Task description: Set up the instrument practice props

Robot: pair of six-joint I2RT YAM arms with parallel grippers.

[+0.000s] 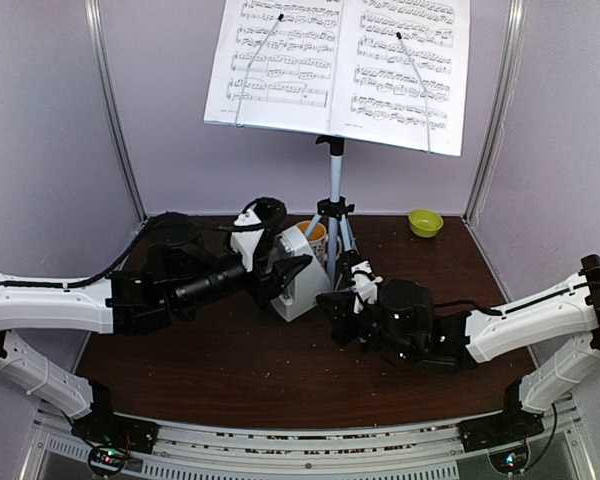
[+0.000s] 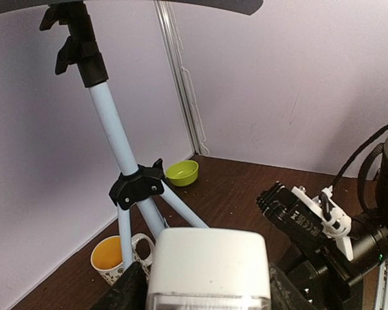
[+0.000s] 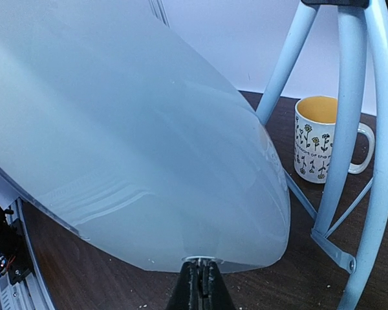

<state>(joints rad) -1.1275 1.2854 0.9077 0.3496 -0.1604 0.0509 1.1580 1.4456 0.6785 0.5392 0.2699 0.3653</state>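
Holding the metronome (image 2: 207, 258) near the middle of the desk (image 1: 230, 365), clamped in the left gripper (image 2: 207, 294). Pinching its winding key (image 3: 136, 142) tight with the right gripper (image 3: 200, 281), from the metronome's right; probably turning it next.

- A patterned mug (image 3: 320, 142) is standing upright at the far middle of the dark brown desk (image 1: 230, 375), showing its orange inside and small black flower drawings on its white wall. In the right wrist view its handle is pointing right.
- A small green bowl (image 1: 425, 222) is sitting in the far right corner, mouth up, well apart from the mug.
- Pale crumbs (image 1: 280, 428) are lying scattered along the near part of the desk.
- Lilac walls (image 1: 50, 130) are closing in the far side and both ends.
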